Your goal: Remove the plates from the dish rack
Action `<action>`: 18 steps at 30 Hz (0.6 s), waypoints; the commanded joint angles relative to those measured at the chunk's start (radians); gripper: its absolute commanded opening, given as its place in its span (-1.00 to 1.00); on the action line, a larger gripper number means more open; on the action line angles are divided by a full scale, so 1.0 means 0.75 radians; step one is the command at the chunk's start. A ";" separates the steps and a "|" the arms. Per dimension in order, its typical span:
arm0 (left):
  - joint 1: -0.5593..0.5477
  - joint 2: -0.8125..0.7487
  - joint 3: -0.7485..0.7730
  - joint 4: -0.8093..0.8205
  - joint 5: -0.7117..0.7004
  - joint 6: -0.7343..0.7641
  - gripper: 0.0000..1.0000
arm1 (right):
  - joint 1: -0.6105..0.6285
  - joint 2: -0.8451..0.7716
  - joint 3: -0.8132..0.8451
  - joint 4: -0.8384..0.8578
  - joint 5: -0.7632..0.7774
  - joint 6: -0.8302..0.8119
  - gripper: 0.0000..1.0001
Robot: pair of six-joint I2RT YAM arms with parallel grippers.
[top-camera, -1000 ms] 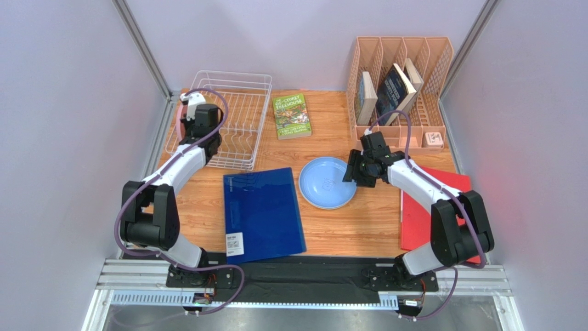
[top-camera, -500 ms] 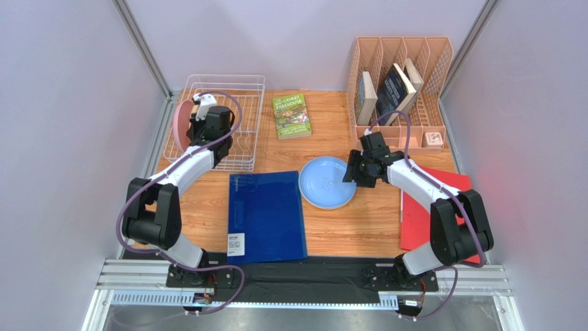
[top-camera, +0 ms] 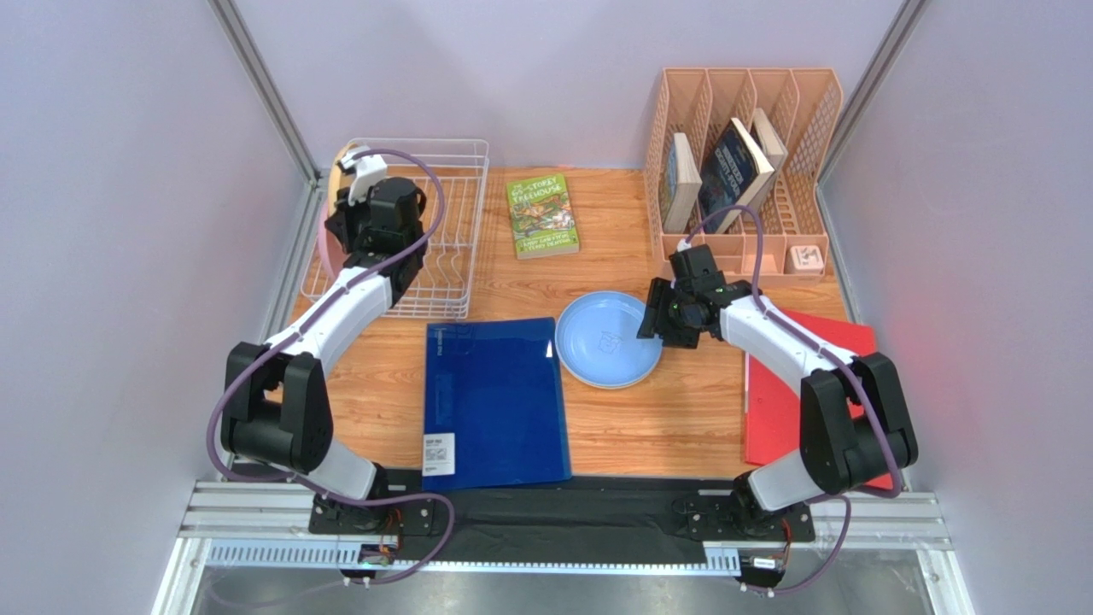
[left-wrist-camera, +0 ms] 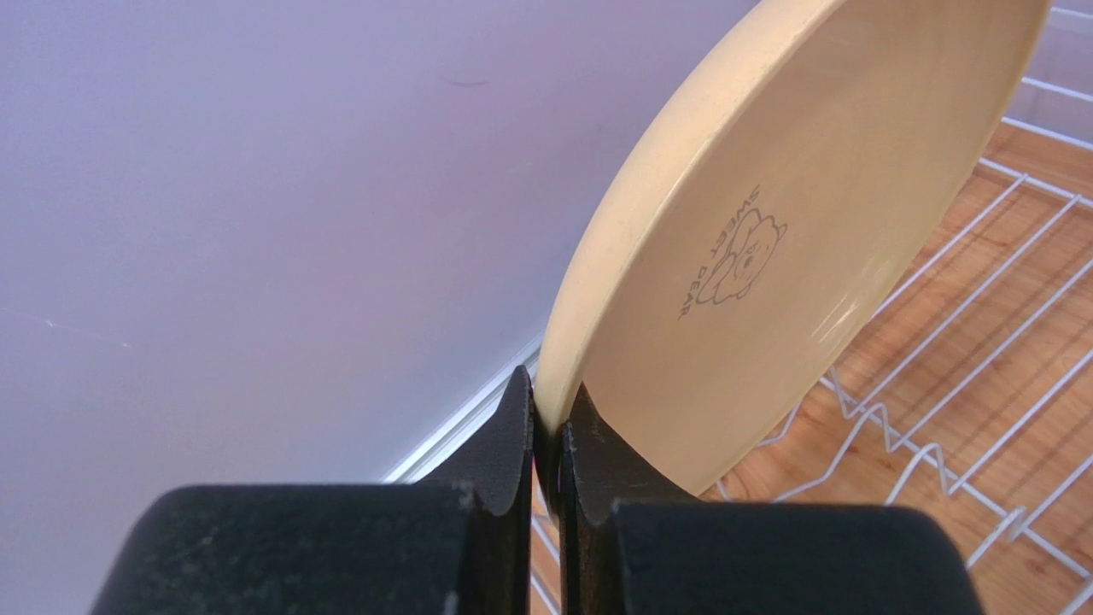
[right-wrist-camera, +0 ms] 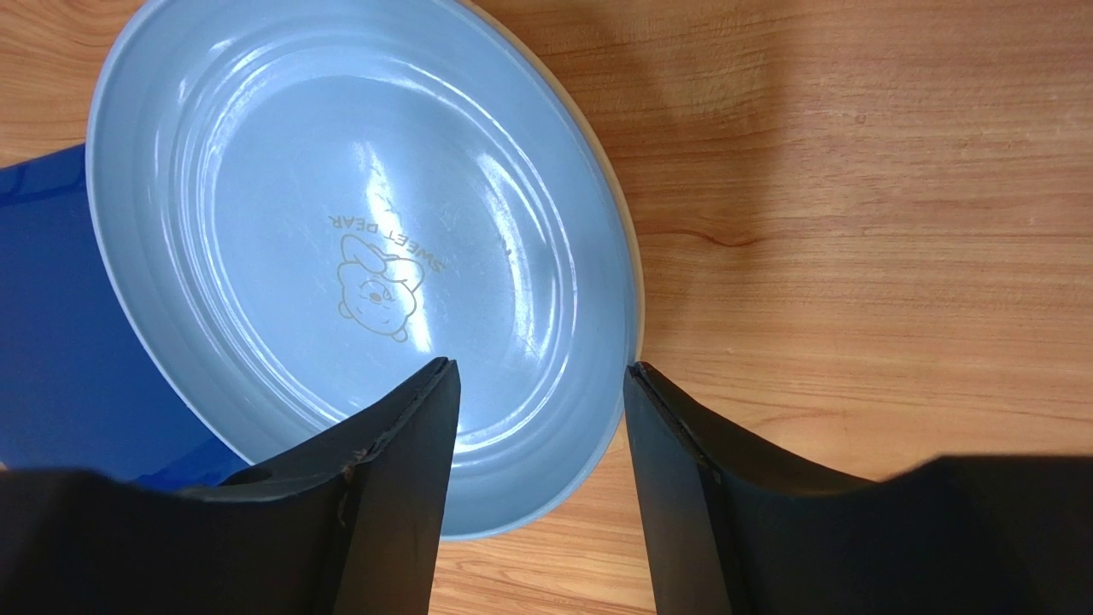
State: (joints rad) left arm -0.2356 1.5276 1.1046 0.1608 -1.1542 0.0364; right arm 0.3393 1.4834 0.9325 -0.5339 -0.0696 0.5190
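My left gripper is shut on the rim of a pale yellow plate and holds it on edge, tilted, above the wires of the white dish rack. From above, the left gripper is over the rack's left side. The yellow plate's edge shows behind it, and a pink plate stands at the rack's left wall. A light blue plate lies flat on the table. My right gripper is open, with its fingers either side of that plate's near rim.
A dark blue folder lies left of the blue plate, partly under it. A green book lies at the back centre. A peach organiser with books stands at the back right. A red folder lies under the right arm.
My left gripper has moved towards the back of the rack and turned, and the pale yellow plate's edge now shows beside it. The right arm has not moved.
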 commanded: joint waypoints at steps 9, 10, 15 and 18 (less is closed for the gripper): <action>-0.080 -0.331 0.172 -0.676 0.818 -0.410 -1.00 | 0.063 -0.409 -0.047 0.210 0.001 -0.040 0.17; -0.091 -0.355 0.153 -0.691 0.890 -0.423 -1.00 | 0.063 -0.423 -0.053 0.241 -0.068 -0.038 0.18; -0.128 -0.392 0.070 -0.687 1.327 -0.645 -1.00 | 0.092 -0.415 -0.033 0.366 -0.151 -0.007 0.19; -0.183 -0.366 0.031 -0.669 1.436 -0.711 -1.00 | 0.108 -0.370 -0.004 0.409 -0.165 -0.007 0.19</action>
State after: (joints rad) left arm -0.3351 1.2438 1.1587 -0.3321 -0.3302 -0.3550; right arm 0.3996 1.1694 0.9031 -0.3317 -0.1417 0.5083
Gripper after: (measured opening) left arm 0.039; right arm 0.593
